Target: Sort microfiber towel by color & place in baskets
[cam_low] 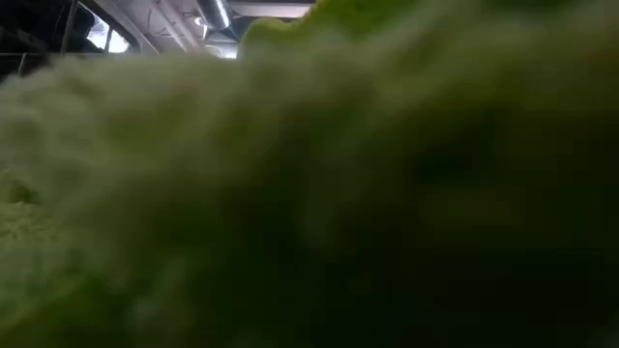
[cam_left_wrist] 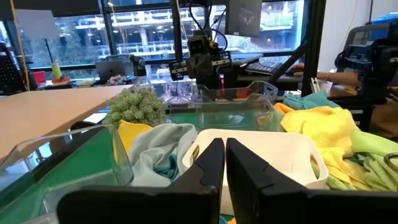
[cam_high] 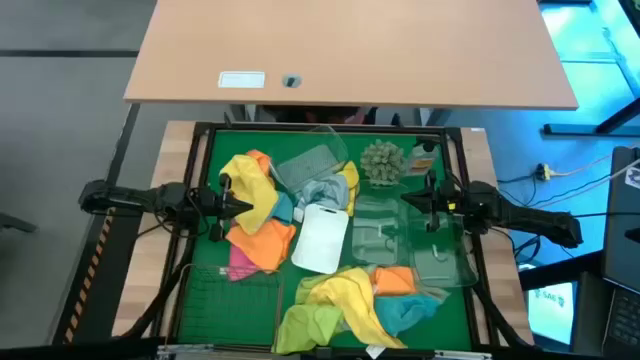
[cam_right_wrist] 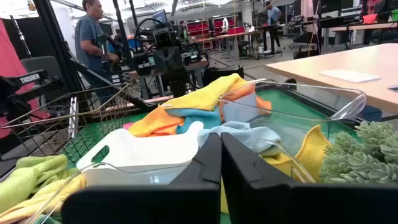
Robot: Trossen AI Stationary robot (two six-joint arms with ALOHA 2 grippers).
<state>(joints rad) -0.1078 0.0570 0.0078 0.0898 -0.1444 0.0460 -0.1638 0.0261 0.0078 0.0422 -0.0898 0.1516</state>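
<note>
- High view: the small fuzzy microfiber towels lie in two heaps on the green-topped table [cam_high: 210, 215]; a yellow, orange and pink heap [cam_high: 255, 215] is at the left, and a yellow, orange, teal and lime-green heap [cam_high: 355, 300] is at the near edge
- The white rectangular plastic tray [cam_high: 322, 238] sits tilted between the heaps, clear plastic tubs [cam_high: 425, 245] stand to the right, and a dark wire-mesh basket [cam_high: 232, 295] is at the near left
- The left end effector [cam_high: 243, 205] hovers at the left heap, fingers closed on nothing; the right end effector [cam_high: 408, 202] hangs over the clear tubs, also closed and empty
- Low view: only blurred lime-green fuzzy cloth [cam_low: 309, 193] fills the picture
- Left wrist view: pale grey-blue towel [cam_left_wrist: 165, 146] beside the white tray and a round spiky grey-green plant [cam_left_wrist: 134, 107] beyond
- Right wrist view: a person [cam_right_wrist: 93, 37] stands in the room behind the table
</note>
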